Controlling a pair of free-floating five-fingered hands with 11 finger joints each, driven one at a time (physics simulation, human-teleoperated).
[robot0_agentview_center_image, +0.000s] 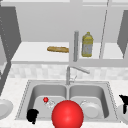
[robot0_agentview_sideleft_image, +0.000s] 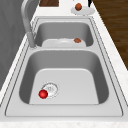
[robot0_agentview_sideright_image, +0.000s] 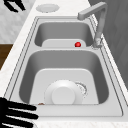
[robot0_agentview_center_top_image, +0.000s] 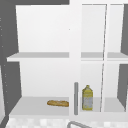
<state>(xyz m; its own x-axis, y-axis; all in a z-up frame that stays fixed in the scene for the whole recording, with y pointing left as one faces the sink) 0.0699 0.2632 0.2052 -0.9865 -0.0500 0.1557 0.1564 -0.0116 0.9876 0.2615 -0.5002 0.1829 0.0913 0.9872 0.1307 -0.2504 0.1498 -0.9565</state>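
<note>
1. We see the left robot hand hanging at the front left corner of the sink. It's a dark clump, so we cannot tell how its fingers are set.
2. Nearest to it are a big red ball at the sink's front edge and a small red ball in the left basin, just beside the drain.
3. The right robot hand floats over a plate on the desk right of the sink. From the right side we see its fingers straight and spread wide, holding nothing.
4. That plate carries a small brown lump (we can't tell what it is).
5. The right basin holds a white plate, and another brown lump shows at its edge.
6. A second desk plate sits left of the sink.
7. The faucet stands behind the divider.
8. The shelf above holds a bread loaf and a yellow bottle, well apart.
</note>
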